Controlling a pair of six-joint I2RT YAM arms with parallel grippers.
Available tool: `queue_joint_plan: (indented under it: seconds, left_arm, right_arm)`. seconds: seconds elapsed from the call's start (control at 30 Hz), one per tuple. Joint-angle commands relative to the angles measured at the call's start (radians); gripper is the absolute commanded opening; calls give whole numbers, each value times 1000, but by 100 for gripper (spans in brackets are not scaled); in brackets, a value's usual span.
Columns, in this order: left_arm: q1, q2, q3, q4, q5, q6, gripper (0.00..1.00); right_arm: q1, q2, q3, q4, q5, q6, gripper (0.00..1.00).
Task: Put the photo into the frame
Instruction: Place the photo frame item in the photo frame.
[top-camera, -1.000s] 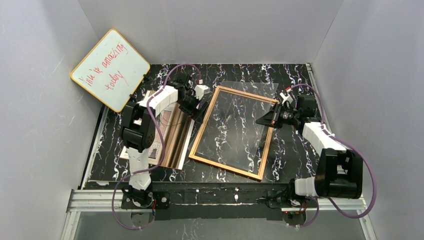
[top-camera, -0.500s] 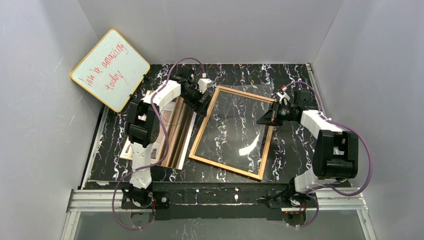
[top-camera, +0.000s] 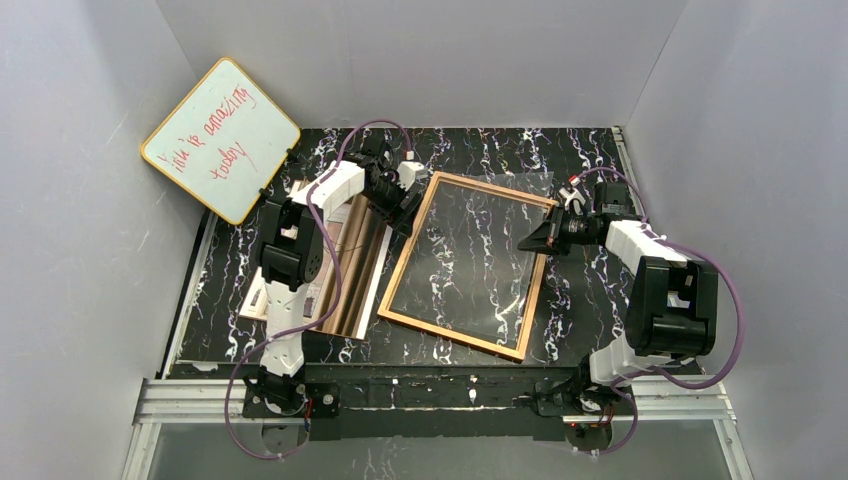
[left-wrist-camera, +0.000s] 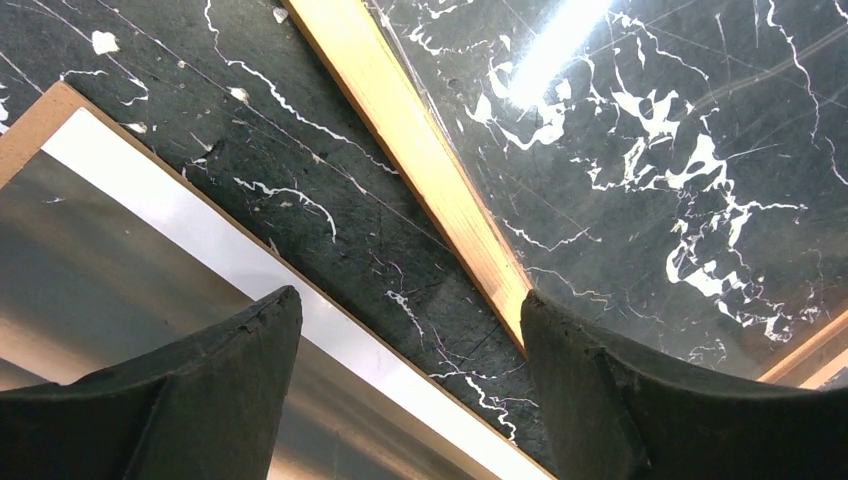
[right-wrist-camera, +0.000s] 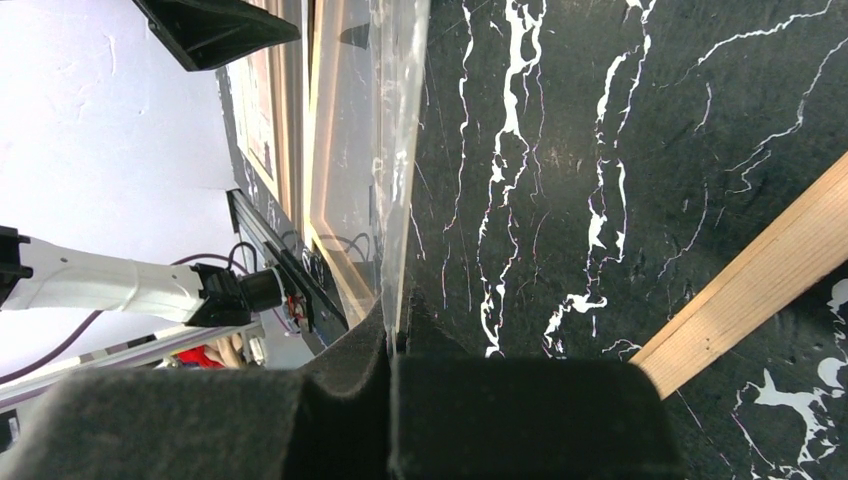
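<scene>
My right pincer (top-camera: 526, 243) (right-wrist-camera: 393, 340) is squeezed fully together on the edge of the clear pane (top-camera: 470, 250) (right-wrist-camera: 395, 150), at the frame's right side. The sheet is pinched thin between my two pads. In my right wrist view that gripped edge stands clear of the frame's wooden rail (right-wrist-camera: 745, 300), with bare black marbled counter (right-wrist-camera: 560, 200) showing between them. From above, the pane spreads over the frame (top-camera: 450, 336) and pokes a little past its far rail.

The frame lies flat on the counter, roughly midway between my two arms and turned at a slant.

My left pincer (top-camera: 408, 212) (left-wrist-camera: 408, 300) hangs wide apart with nothing in it, over the frame's left rail near the far corner. One finger (left-wrist-camera: 600, 400) sits above that rail (left-wrist-camera: 420, 160). The other is above the glossy sheet just left of the frame.

That sheet is the photo (top-camera: 350, 280) (left-wrist-camera: 120, 260). It lies flat just left of the frame, brown-striped with a white border, on a brown board, with a strip of counter between them. My left arm covers part of it.

A whiteboard (top-camera: 220, 140) with red writing leans against the wall, well left of the frame.
</scene>
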Motion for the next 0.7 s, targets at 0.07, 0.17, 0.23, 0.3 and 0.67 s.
queue_joint_plan:
  seconds: [0.07, 0.17, 0.23, 0.3, 0.67]
  left_arm:
    - [-3, 12, 39, -34, 16, 11, 72]
    - [-4, 11, 39, -36, 19, 12, 68]
    - [-5, 11, 37, -40, 23, 16, 67]
    - [-8, 11, 35, -43, 23, 25, 67]
    - [-15, 6, 8, -49, 15, 45, 66]
  right_arm:
    - [-9, -7, 5, -2, -23, -17, 1]
    - [-10, -16, 27, -24, 3, -40, 1]
    - [-13, -17, 37, -29, 3, -47, 1]
    - [-14, -16, 41, -27, -10, -49, 1]
    - [-16, -29, 44, -62, 1, -73, 1]
